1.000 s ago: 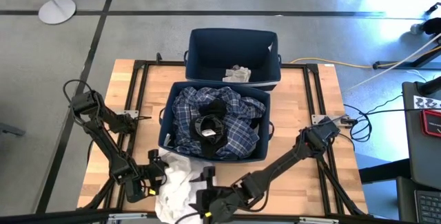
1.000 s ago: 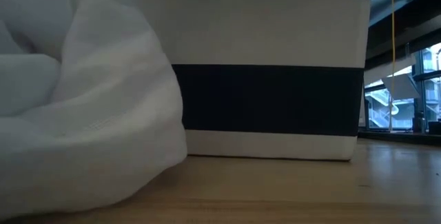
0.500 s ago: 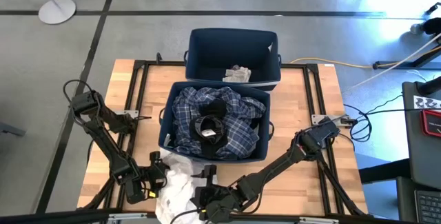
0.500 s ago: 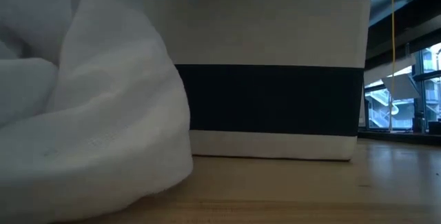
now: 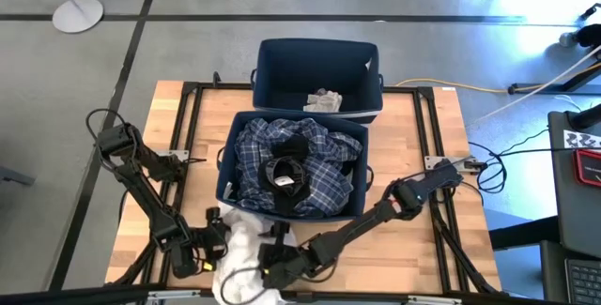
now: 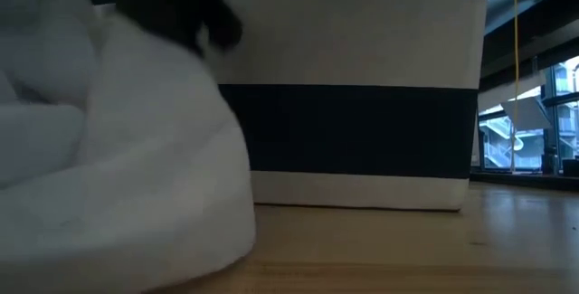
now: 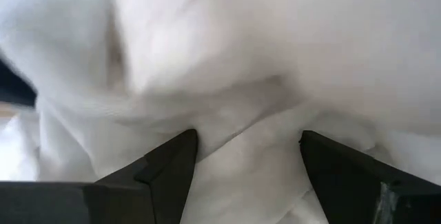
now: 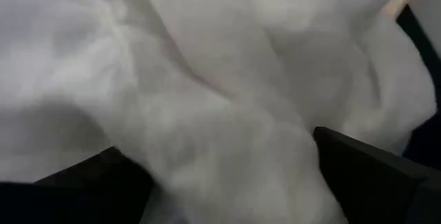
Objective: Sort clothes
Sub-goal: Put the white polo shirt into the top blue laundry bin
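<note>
A white garment [image 5: 239,253] lies bunched on the table's near left part; it fills the left of the low view [image 6: 118,176]. My left gripper [image 5: 214,242] is open at its left side, and white cloth bulges between the fingers [image 7: 248,162]. My right gripper [image 5: 270,258] is open at its right side, also with cloth between the fingers [image 8: 227,182]. A dark blue plaid garment [image 5: 324,188] and a black one [image 5: 286,169] lie in the near navy bin [image 5: 225,169]. A pale garment [image 5: 324,100] lies in the far bin [image 5: 282,66]. My left gripper has its open fingers [image 7: 169,165] set into the white garment's left side, with a bulge of folds [image 7: 241,134] between them. It comes low, from the table's left. The garment rests on the table. My right gripper has its open fingers [image 8: 365,172] set into the garment's right side, with bunched folds [image 8: 220,141] between them. It comes low, from the table's right. The garment rests on the table.
The near bin's striped wall [image 6: 362,104] stands right behind the garment. A black frame runs along the table's edges [image 5: 192,117]. Bare wood [image 5: 413,258] lies at the near right.
My right gripper has gone down, into the white garment. The garment's right side has bunched up and the heap has shifted a little. A dark gripper part has come into the low view above the cloth.
</note>
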Tool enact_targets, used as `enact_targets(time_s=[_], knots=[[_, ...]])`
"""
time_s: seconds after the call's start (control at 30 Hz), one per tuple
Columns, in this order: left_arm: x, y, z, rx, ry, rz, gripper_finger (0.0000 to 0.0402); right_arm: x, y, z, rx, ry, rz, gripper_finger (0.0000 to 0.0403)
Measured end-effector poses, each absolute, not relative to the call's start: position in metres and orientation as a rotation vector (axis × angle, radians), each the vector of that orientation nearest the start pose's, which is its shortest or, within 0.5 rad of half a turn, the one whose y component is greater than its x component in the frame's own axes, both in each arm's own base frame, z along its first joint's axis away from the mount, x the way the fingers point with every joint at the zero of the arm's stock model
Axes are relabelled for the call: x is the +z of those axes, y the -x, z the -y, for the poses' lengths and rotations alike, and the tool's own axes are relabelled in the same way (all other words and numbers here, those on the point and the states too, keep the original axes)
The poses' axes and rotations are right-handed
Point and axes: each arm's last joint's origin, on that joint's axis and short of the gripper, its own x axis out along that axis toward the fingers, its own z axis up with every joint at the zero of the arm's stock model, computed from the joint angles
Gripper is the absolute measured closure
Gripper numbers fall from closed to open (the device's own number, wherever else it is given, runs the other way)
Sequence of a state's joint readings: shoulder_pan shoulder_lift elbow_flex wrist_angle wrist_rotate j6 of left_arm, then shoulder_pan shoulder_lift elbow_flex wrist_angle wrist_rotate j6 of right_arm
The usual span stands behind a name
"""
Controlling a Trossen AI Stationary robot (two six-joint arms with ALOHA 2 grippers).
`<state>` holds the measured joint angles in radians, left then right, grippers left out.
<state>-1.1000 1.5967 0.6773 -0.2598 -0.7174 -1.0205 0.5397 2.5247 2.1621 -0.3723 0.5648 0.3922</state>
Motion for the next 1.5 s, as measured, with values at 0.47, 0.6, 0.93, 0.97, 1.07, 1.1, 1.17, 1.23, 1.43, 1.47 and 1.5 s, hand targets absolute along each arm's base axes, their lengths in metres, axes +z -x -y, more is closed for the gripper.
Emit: enact_targets(time_s=[0.47, 0.6, 0.93, 0.97, 1.07, 1.1, 1.17, 1.23, 1.43, 1.47, 1.5], knots=[[0.140, -0.151, 0.236, -0.060, 0.016, -0.588, 0.0150, 0.127, -0.505, -0.244, -0.179, -0.128, -0.653, 0.0029], [0.143, -0.156, 0.237, -0.079, 0.014, -0.563, 0.0150, 0.124, -0.508, -0.244, -0.180, -0.139, -0.626, 0.0031], [0.147, -0.162, 0.240, -0.118, 0.014, -0.521, 0.0150, 0.116, -0.511, -0.246, -0.154, -0.130, -0.599, 0.0192], [0.147, -0.162, 0.240, -0.120, 0.013, -0.521, 0.0150, 0.116, -0.512, -0.246, -0.147, -0.126, -0.598, 0.0216], [0.146, -0.161, 0.240, -0.120, 0.005, -0.527, 0.0150, 0.116, -0.512, -0.246, -0.138, -0.096, -0.599, 0.0292], [0.146, -0.160, 0.240, -0.125, 0.002, -0.533, 0.0150, 0.116, -0.512, -0.247, -0.132, -0.085, -0.598, 0.0318], [0.145, -0.158, 0.242, -0.136, -0.005, -0.540, 0.0150, 0.117, -0.510, -0.251, -0.128, -0.058, -0.591, 0.0365], [0.145, -0.154, 0.243, -0.147, -0.008, -0.548, 0.0150, 0.120, -0.507, -0.258, -0.121, -0.023, -0.582, 0.0378], [0.154, -0.139, 0.244, -0.167, 0.029, -0.572, 0.0150, 0.142, -0.497, -0.281, -0.145, 0.045, -0.565, 0.0357], [0.156, -0.136, 0.243, -0.170, 0.039, -0.577, 0.0150, 0.147, -0.495, -0.286, -0.143, 0.061, -0.563, 0.0358], [0.159, -0.133, 0.242, -0.175, 0.041, -0.578, 0.0150, 0.154, -0.493, -0.290, -0.141, 0.083, -0.562, 0.0363]])
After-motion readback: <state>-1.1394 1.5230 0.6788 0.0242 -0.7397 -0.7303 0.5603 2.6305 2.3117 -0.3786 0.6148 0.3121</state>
